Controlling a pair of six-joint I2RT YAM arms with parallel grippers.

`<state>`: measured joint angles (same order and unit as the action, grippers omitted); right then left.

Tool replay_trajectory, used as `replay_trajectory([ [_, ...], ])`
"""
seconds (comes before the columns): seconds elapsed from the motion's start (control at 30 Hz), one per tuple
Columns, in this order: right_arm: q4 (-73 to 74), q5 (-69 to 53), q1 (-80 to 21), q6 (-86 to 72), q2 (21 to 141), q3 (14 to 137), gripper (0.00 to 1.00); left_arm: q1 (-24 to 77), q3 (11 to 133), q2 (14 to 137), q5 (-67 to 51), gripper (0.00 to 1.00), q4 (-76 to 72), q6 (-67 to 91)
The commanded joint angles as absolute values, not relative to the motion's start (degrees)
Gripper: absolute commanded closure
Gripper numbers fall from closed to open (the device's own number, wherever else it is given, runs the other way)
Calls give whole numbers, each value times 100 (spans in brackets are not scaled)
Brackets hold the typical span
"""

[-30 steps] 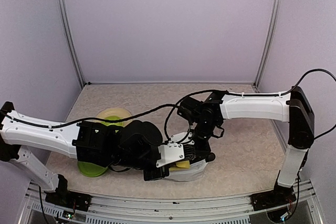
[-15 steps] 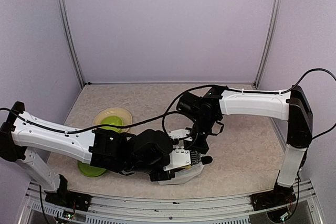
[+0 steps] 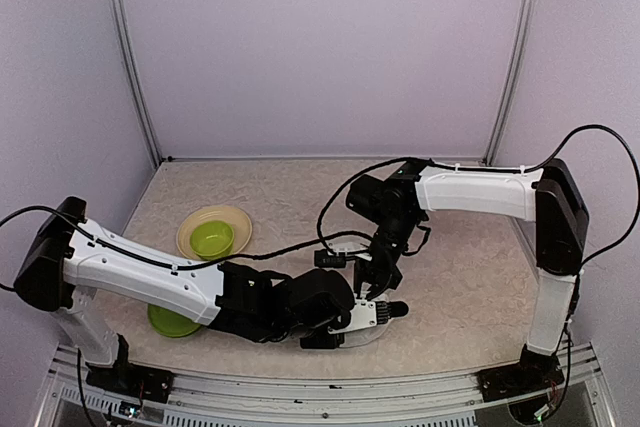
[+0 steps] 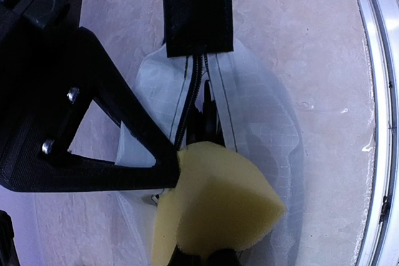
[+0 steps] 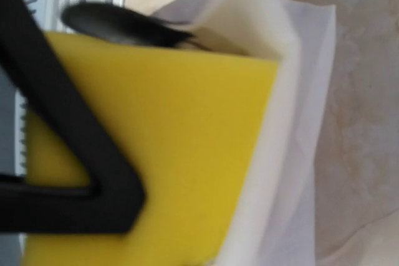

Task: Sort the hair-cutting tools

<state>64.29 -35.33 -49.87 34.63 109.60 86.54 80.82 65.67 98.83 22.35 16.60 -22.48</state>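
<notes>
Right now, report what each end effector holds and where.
Both appear to pinch something: left end effector the yellow sponge at the white pouch's opening, right end effector the pouch's edge.

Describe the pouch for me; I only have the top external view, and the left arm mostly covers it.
Observer: On the left wrist view the white pouch has its zipper parted, with something dark in the slit.
Operator: Report on the right end effector.
Observer: Its wrist view shows a yellow pad against a fold of the pouch's white fabric. I can't tell whether it is gripping.
</notes>
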Motion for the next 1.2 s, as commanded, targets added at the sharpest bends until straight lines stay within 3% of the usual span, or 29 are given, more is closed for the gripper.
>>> replay_trajectory([
  [0.0,6746,-4336,-4973,3544,11080,8910,100,8023,6627,10143,2742,100,1352,-2338],
  [0.5,6683,-4453,-4753,3365,11167,9064,100,8117,7449,10488,1844,100,1743,-1332],
  [0.83,6813,-4674,-4755,3484,11112,9020,100,7846,7699,11117,2613,100,2101,-863],
  [1.17,6865,-4635,-4713,3445,11117,9023,100,7887,7747,10953,3255,100,2812,-127],
])
